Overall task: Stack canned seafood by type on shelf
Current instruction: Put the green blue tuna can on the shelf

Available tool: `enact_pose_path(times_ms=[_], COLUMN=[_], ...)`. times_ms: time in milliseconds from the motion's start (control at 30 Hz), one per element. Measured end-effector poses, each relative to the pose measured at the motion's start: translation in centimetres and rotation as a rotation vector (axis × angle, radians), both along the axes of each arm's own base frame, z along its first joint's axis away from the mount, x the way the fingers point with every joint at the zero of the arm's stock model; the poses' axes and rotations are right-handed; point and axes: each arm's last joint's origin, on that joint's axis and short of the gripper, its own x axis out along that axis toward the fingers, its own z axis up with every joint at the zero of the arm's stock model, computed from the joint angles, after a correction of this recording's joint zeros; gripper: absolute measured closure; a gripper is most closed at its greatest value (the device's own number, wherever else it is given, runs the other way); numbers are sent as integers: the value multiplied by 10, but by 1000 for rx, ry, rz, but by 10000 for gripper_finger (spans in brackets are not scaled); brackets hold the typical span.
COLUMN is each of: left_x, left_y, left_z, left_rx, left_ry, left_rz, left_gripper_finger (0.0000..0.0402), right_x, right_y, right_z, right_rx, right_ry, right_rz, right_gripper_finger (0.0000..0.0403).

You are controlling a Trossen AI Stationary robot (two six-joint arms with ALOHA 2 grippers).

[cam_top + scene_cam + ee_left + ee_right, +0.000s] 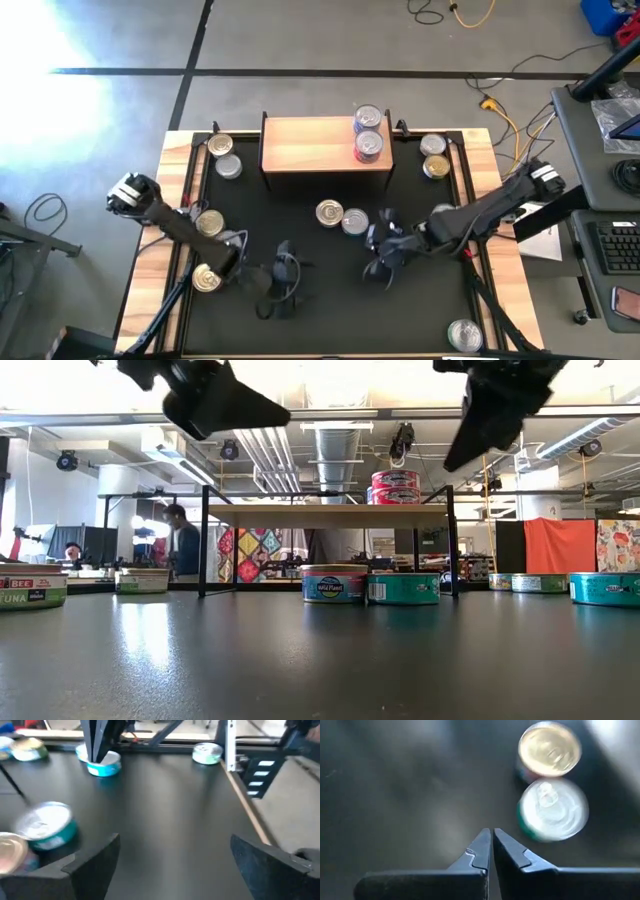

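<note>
The light-wood shelf stands at the table's far side with two red-labelled cans at its right end. A gold-lidded can and a silver-lidded green can sit side by side on the black table top in front of it. My right gripper is shut and empty. It hovers just near of that pair, which shows ahead of its fingertips. My left gripper hangs open over bare table at the near middle with nothing between its fingers. In the low view both grippers are clear of the table.
Two cans sit at the far left and two along the left edge under my left arm. Two more sit at the far right, and one at the near right corner. Wooden rails border the black table top.
</note>
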Motion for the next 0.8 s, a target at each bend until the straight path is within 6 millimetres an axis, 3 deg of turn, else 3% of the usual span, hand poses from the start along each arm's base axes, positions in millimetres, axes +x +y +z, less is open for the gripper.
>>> enact_pose_path(times_ms=[200,467,667,800], left_x=[11,46,62,68], left_y=[-22,-70,-108,-119], left_z=[-17,-33,-34,-38], left_rx=[-121,-171,-127,-128], left_ry=[43,53,22,-9], left_rz=[38,15,-52,19], left_gripper_finger=[41,41,41,41], right_x=[-4,-18,-35,-47], right_y=[37,83,103,105], right_z=[-18,-28,-28,-25], right_rx=[58,110,159,101], right_ry=[31,55,57,49], right_rz=[8,53,57,48], right_gripper_finger=[390,390,390,390])
